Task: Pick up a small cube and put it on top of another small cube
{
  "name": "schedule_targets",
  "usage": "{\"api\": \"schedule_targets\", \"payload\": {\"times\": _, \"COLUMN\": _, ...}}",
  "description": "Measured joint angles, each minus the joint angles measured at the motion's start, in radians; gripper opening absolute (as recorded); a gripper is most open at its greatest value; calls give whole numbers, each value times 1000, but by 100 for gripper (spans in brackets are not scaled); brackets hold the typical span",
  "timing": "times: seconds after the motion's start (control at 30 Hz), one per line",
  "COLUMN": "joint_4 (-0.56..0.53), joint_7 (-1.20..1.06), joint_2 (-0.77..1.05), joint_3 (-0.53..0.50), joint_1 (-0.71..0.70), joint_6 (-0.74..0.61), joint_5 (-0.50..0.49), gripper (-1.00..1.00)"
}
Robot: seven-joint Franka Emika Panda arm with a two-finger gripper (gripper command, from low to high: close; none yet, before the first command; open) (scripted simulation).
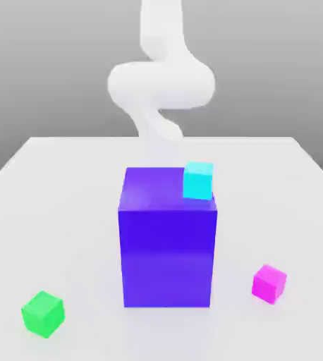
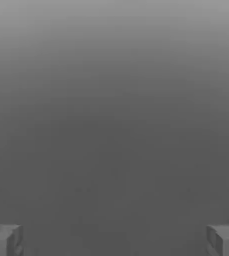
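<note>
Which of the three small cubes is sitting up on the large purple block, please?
The cyan cube; the green cube and magenta cube rest on the table.

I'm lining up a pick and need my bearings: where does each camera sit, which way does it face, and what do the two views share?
Exterior view: off the arm, above the near table edge, facing the purple block, cyan cube, green cube, magenta cube; the white arm rises behind.
Hand view: on the hand, facing plain grey; two fingertips of the open gripper show.
Shared: no object appears in both.
</note>
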Motion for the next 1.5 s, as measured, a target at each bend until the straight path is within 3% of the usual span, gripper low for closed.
{"api": "schedule_targets", "payload": {"times": 0.47, "joint_4": -235, "joint_7": -253, "joint_2": 517, "joint_3": 73, "joint_1": 267, "joint_6": 292, "joint_5": 115, "gripper": 0}}
{"api": "schedule_targets", "payload": {"times": 0.6, "joint_4": -302, "joint_7": -273, "joint_2": 660, "joint_3": 118, "joint_1": 326, "joint_6": 379, "joint_5": 75, "gripper": 0}}
{"api": "schedule_targets", "payload": {"times": 0.73, "joint_4": -363, "joint_7": -232, "joint_2": 802, "joint_3": 119, "joint_1": 378, "joint_6": 467, "joint_5": -45, "gripper": 0}}
{"api": "schedule_targets", "payload": {"times": 0.93, "joint_4": -337, "joint_7": -181, "joint_2": 1018, "joint_3": 52, "joint_1": 434, "joint_6": 636, "joint_5": -125, "gripper": 0}}
{"api": "schedule_targets", "payload": {"times": 0.97, "joint_4": -333, "joint_7": -178, "joint_2": 1041, "joint_3": 47, "joint_1": 439, "joint_6": 654, "joint_5": -128, "gripper": -100}}
{"api": "schedule_targets", "payload": {"times": 1.2, "joint_4": -333, "joint_7": -175, "joint_2": 1039, "joint_3": 48, "joint_1": 438, "joint_6": 652, "joint_5": -132, "gripper": -100}}
{"api": "schedule_targets", "payload": {"times": 1.4, "joint_4": -370, "joint_7": -216, "joint_2": 846, "joint_3": 91, "joint_1": 407, "joint_6": 496, "joint_5": -76, "gripper": -100}}
{"api": "schedule_targets", "payload": {"times": 1.5, "joint_4": -340, "joint_7": -236, "joint_2": 825, "joint_3": 51, "joint_1": 361, "joint_6": 462, "joint_5": -65, "gripper": -100}}
